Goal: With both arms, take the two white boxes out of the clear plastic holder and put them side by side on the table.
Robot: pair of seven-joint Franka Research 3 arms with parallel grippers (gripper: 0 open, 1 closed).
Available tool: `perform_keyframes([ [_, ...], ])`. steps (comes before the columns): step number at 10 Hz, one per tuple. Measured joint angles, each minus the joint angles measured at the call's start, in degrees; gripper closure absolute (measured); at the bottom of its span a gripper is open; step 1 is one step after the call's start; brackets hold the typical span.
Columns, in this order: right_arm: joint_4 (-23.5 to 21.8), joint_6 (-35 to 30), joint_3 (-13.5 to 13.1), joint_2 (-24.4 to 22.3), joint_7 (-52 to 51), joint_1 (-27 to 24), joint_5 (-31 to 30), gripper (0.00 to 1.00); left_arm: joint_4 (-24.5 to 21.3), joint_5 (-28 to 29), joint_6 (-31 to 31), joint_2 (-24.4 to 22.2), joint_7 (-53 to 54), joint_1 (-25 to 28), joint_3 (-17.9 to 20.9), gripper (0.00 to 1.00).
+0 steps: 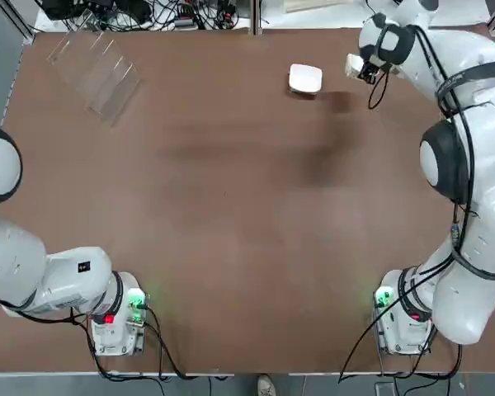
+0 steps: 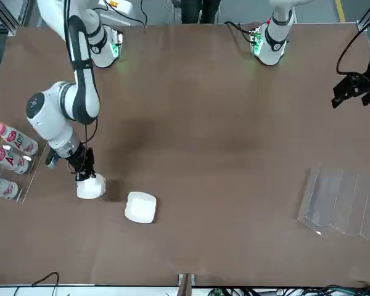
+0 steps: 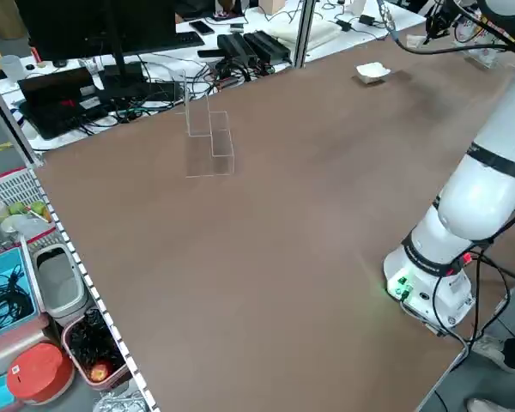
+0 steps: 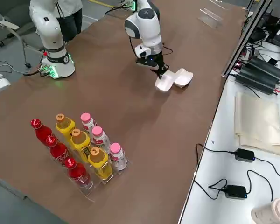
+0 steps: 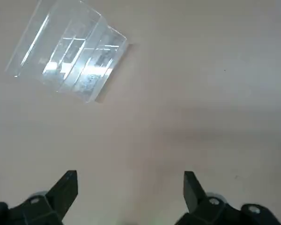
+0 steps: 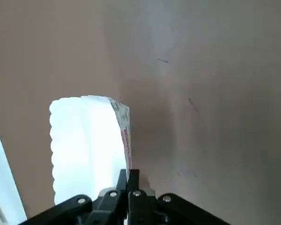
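From my remote station, the right gripper (image 2: 85,174) is pinched shut on the edge of a white box (image 2: 90,187) near the far edge of the table (image 1: 231,214), holding it just beside the second white box (image 2: 140,207), which already lies flat on the brown top. In the right wrist view the fingers (image 6: 129,180) are pressed together on the held box's thin rim; whether its lower edge is touching the table yet I cannot quite tell. The clear plastic holder (image 1: 95,66) stands empty at the opposite far corner, well apart from both boxes. The left gripper (image 5: 130,187) hovers above bare table near the holder, jaws spread wide with nothing between them. I judge this to be the last step: placing the second box. The next move calls for lowering it flat next to its twin, edges lined up without nudging the first, then releasing.
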Motion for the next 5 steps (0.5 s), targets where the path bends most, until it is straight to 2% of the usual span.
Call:
perform_keyframes([
  [2,0.5,4.4,2.7,3.6,2.3,0.1,5.6,0.98,0.0,0.0,0.0,0.0,0.0,0.3,0.0,0.0],
  [5,4.1,5.1,3.6,10.2,7.2,-0.1,7.1,0.98,0.0,0.0,0.0,0.0,0.0,0.5,0.0,0.0],
])
